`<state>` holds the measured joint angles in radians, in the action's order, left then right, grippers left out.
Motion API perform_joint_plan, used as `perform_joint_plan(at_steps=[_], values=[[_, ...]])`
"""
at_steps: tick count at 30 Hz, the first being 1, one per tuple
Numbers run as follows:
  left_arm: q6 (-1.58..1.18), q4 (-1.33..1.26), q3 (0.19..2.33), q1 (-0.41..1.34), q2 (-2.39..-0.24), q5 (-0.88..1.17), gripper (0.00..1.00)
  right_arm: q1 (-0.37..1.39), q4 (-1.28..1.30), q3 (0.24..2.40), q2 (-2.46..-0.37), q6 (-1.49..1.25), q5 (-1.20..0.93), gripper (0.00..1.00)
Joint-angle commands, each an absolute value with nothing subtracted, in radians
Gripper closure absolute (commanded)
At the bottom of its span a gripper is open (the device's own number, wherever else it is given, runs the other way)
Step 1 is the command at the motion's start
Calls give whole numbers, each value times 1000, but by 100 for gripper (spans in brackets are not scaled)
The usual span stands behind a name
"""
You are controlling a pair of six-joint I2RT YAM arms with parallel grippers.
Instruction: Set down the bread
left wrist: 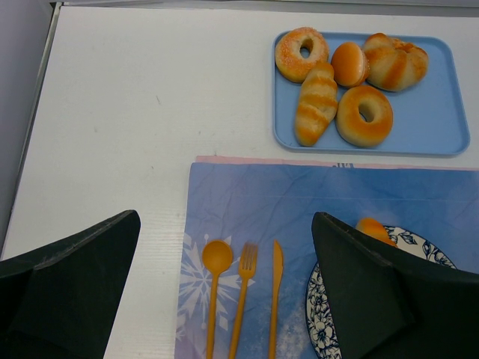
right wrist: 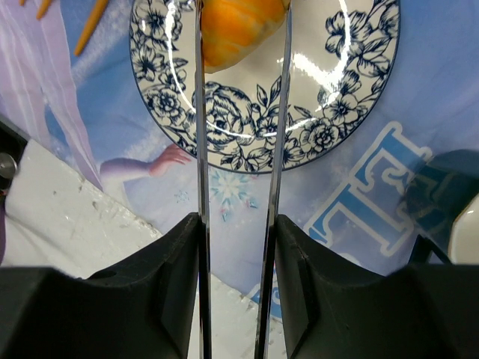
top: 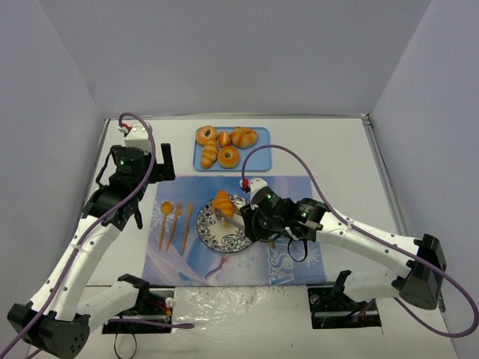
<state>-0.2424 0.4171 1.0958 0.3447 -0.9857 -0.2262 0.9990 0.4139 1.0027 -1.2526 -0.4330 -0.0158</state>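
The long golden-orange ridged croissant (top: 221, 203) is over the far-left part of a round white plate with a blue flower pattern (top: 233, 241). Its long axis runs roughly from far-left to near-right, and one tapered end points back toward the right arm. I cannot tell whether it rests on the plate or hangs just above it. Two long blades of shiny metal tongs (right wrist: 200, 149) flank it, one on each side. The right end effector (right wrist: 238, 224) is clenched on these tongs. The plate lies on a blue printed placemat (top: 292, 194), with an orange plastic spoon (top: 165, 221), fork (top: 176, 221) and knife (top: 187, 217) side by side to its left. The left end effector (left wrist: 224, 217) hangs released, fingers wide apart, left of the cutlery. Farther off on the white table (top: 337, 164), a light blue tray (top: 258, 157) holds donuts and rolls.
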Motion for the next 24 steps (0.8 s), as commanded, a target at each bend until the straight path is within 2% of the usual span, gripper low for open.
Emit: perform_joint_plan(at_steps=[1,6,19,24], values=[[-233,374,1160,341,-986,-227,3,1045,355,984,-1260,-470,51,84],[-233,373,1158,341,-987,-230,3,1081,354,979,-1293,-477,87,81],[-230,376,1160,341,-986,-238,3,1109,358,968,-1307,-482,92,62],[-230,376,1160,339,-986,-239,3,1112,363,979,-1301,-482,89,59]])
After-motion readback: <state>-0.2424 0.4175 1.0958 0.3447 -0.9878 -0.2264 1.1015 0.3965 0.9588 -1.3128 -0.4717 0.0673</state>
